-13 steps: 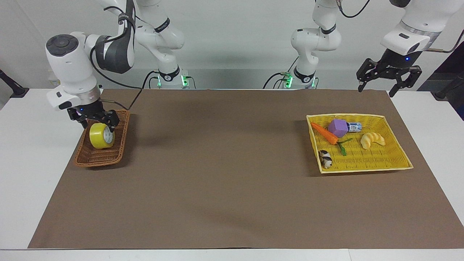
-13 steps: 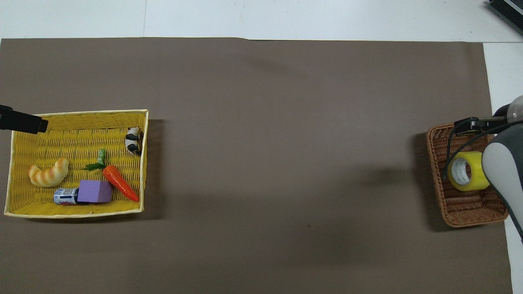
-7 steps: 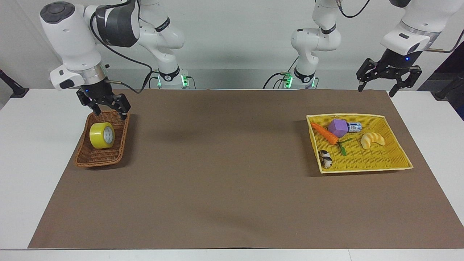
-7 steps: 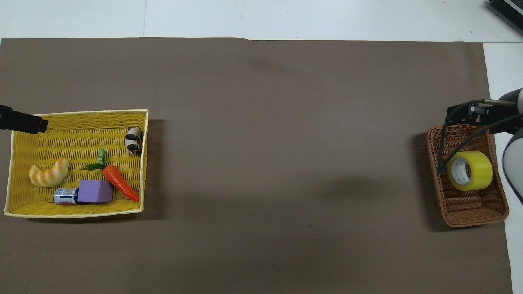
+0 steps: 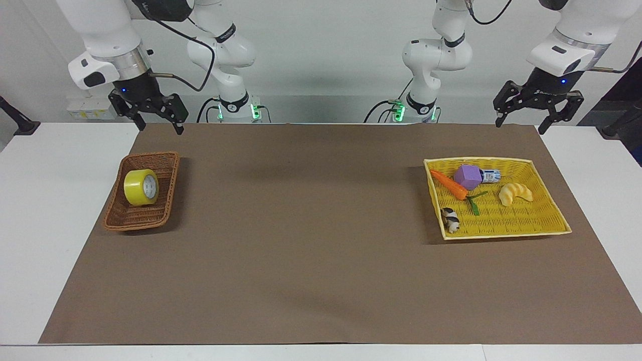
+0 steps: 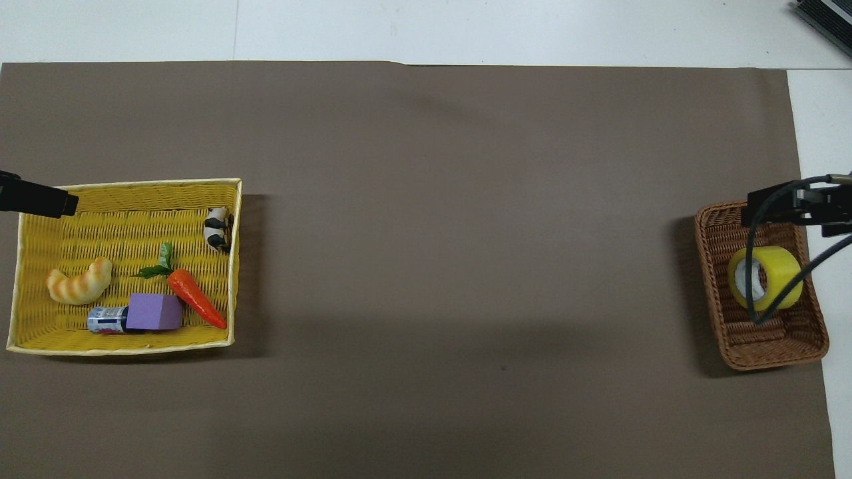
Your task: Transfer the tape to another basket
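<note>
Here the tape [image 5: 141, 187] is seen standing on its edge inside the wicker basket [image 5: 126, 216], which sits on the brown mat [image 5: 311, 260] at the right arm's end of the table [image 5: 35, 210]; the roll's pale core is turned toward the middle of the table, and nothing is touching the roll. The right gripper [image 5: 157, 122] is held up in the air with its fingers spread wide and nothing between them, high above the wicker basket. In the overhead view only part of that gripper [image 6: 795, 205] is caught at the frame's edge, and a black cable [image 6: 754, 293] loops across the tape [image 6: 779, 276] and the basket [image 6: 759, 346]. The left gripper [image 5: 519, 122] is held in the air over the yellow basket at the left arm's end, waiting, its fingers likewise spread wide and empty. Just below it in the facing view lies the yellow basket [image 5: 546, 231], in which a carrot [image 5: 448, 184], a purple block [image 5: 468, 176], a small bottle [image 5: 490, 175], a croissant [image 5: 515, 193] and a little black-and-white figure [image 5: 450, 219] are kept. The block is set against the bottle, and the carrot lies just beside the block.
</note>
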Controlling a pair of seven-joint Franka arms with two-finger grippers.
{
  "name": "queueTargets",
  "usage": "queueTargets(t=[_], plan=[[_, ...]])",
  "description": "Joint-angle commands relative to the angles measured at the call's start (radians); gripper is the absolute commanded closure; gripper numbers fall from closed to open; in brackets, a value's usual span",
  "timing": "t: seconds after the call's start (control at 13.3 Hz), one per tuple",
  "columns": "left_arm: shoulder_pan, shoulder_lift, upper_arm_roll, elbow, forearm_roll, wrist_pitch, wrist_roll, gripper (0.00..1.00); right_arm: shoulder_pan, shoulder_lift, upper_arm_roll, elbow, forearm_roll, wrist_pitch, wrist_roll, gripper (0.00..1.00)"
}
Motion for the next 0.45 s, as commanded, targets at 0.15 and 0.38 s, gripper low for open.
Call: queueTargets(t=[0.15, 0.38], plan=[[0.010, -0.006, -0.007, 0.010, 0.014, -0.026, 0.000, 0.00, -0.003, 0.009, 0.003, 0.012, 0.025, 0.002, -0.021, 0.00], [0.007, -0.006, -0.009, 0.010, 0.012, -0.020, 0.003, 0.00, -0.007, 0.008, 0.003, 0.011, 0.020, -0.002, -0.022, 0.00]])
